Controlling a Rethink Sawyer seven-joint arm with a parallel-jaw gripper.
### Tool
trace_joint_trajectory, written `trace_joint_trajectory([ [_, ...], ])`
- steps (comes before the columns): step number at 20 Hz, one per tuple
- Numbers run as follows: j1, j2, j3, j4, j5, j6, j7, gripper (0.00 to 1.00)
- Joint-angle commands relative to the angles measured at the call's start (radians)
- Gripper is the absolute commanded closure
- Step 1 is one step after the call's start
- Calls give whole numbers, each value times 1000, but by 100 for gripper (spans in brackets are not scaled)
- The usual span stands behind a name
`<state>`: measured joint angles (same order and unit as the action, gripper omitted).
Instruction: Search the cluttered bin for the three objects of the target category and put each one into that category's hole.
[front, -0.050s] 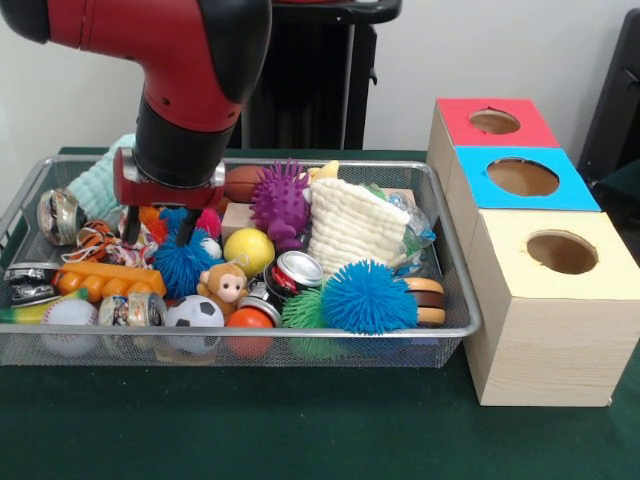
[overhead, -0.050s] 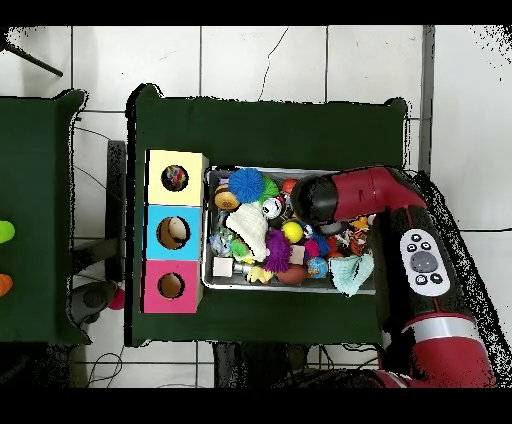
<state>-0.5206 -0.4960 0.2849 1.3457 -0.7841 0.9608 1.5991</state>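
Bin (front, -0.050s: 400, 163) first: why is the claw (front, -0.050s: 157, 228) hanging over that end of it?

- By my reading it is searching. The claw is pointing down at a tilt just above the clutter, its jaws standing apart and gripping nothing I can make out, which suits a pick from above.

- What is lying nearest to it?

- A blue spiky ball (front, -0.050s: 180, 265) is sitting just below and slightly in front of the claw, nearly touching one tip. An orange toy (front, -0.050s: 110, 279) is lying beside that.

- Is the ball the target?

- I am only guessing; the category is not showing anywhere.

- And the holes?

- They are waiting well apart from the claw, past the bin's other end: red hole (front, -0.050s: 494, 121), blue hole (front, -0.050s: 522, 177) and yellow hole (front, -0.050s: 562, 252), all facing upward so things are dropping in from above. Everything is resting on the green worktop (front, -0.050s: 300, 430).
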Motion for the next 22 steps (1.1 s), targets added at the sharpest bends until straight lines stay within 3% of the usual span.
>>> trace_joint_trajectory([
  [1, -8, 53, 36, 18, -84, -15, -277, 0],
  [22, -29, 63, 72, -35, -151, -21, -367, 0],
])
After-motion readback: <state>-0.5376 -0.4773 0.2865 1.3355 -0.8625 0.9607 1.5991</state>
